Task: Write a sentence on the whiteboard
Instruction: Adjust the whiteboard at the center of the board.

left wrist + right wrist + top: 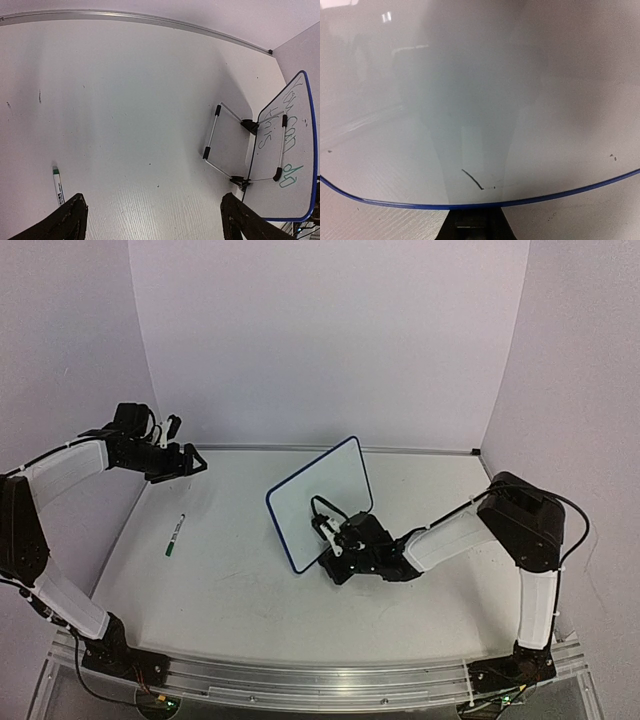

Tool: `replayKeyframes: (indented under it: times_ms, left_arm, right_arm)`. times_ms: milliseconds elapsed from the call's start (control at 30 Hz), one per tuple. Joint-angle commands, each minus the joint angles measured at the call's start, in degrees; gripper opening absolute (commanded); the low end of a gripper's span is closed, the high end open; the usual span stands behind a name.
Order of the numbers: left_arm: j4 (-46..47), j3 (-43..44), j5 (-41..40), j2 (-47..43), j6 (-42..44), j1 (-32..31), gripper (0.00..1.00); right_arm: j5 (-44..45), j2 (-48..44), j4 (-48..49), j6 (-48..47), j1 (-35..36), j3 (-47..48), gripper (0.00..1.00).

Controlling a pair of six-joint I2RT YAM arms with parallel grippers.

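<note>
The whiteboard [322, 498] stands tilted on its wire stand [220, 140] mid-table; it is white with a thin blue border. In the left wrist view the whiteboard [295, 190] carries the handwriting "You can do this" [285, 135]. The sentence "Today's a blessing" is not in view. My right gripper [332, 538] sits low against the board's near right edge. Its view shows the whiteboard face [470, 100] close up with one short dark stroke [472, 179]; the gripper [472, 222] shows as a single dark block, shut. My left gripper [192, 462] is open and empty, high at the far left [152, 205].
A white marker with a green cap [175, 535] lies on the table left of the board, and also shows in the left wrist view [58, 186]. White walls enclose the table on three sides. A metal rail [300, 680] runs along the near edge.
</note>
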Motion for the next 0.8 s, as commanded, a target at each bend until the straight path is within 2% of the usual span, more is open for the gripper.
replayKeyframes:
  times_ms: [0, 367, 600, 767]
  left_arm:
    - [1.64, -0.55, -0.84, 0.09, -0.29, 0.31, 0.91]
    - [2.11, -1.45, -0.59, -0.07, -1.33, 0.31, 0.91]
    - [2.27, -2.13, -1.26, -0.15, -1.9, 0.3, 0.91]
    - [1.8, -2.34, -2.41, -0.33, -1.92, 0.3, 0.9]
  right_arm:
    - [16.4, 0.25, -2.97, 8.83, 3.69, 1.44, 0.08]
    - [40.46, 7.31, -25.03, 28.42, 9.49, 15.34, 0.0]
    - [43.59, 10.93, -34.05, 36.79, 9.86, 22.0, 0.0]
    - [43.03, 11.39, -35.59, 39.97, 9.83, 23.46, 0.02]
